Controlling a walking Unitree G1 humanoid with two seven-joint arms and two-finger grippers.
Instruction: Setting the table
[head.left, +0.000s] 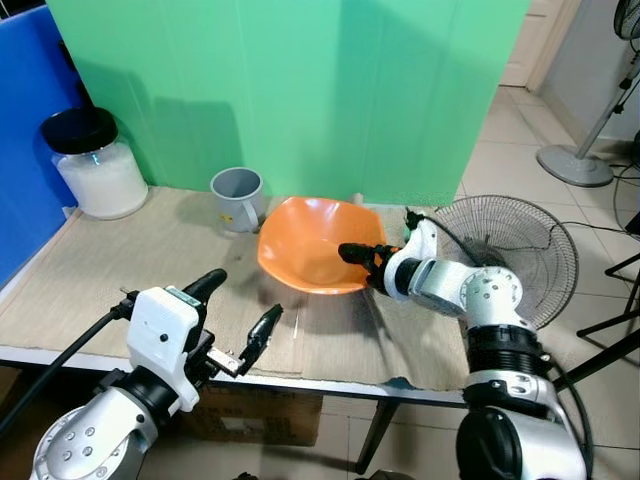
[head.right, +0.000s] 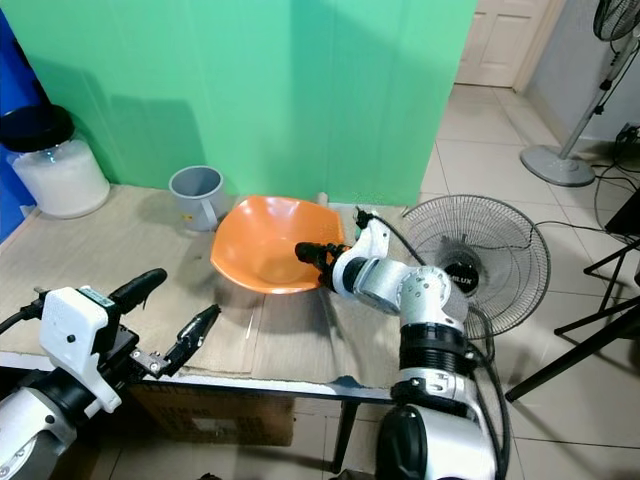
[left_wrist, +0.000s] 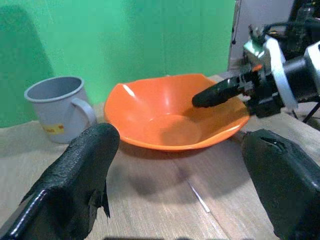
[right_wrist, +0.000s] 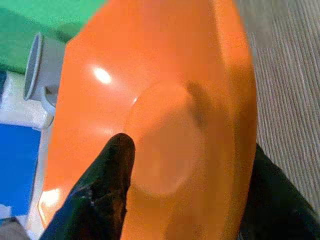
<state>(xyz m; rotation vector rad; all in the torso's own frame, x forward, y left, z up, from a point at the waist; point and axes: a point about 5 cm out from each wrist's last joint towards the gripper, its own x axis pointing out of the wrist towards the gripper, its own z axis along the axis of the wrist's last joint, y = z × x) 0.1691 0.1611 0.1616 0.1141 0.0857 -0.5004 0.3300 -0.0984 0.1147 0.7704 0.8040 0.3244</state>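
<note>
An orange bowl (head.left: 310, 240) sits at the middle of the table, tipped a little toward me. My right gripper (head.left: 353, 262) is open around the bowl's right rim, with one black finger (right_wrist: 100, 190) inside the bowl and the other under its outer wall. The bowl's inside (right_wrist: 165, 100) holds nothing. A grey mug (head.left: 238, 197) stands upright just left of the bowl, by the green backdrop. My left gripper (head.left: 243, 300) hovers open near the table's front edge, pointing at the bowl (left_wrist: 170, 115), with nothing between its fingers (left_wrist: 80, 170).
A beige mat (head.left: 120, 270) covers the table. A glass jar with a black lid (head.left: 97, 165) stands at the back left. A round fan head (head.left: 510, 255) leans beside the table's right end. A cardboard box (head.left: 260, 410) lies under the front edge.
</note>
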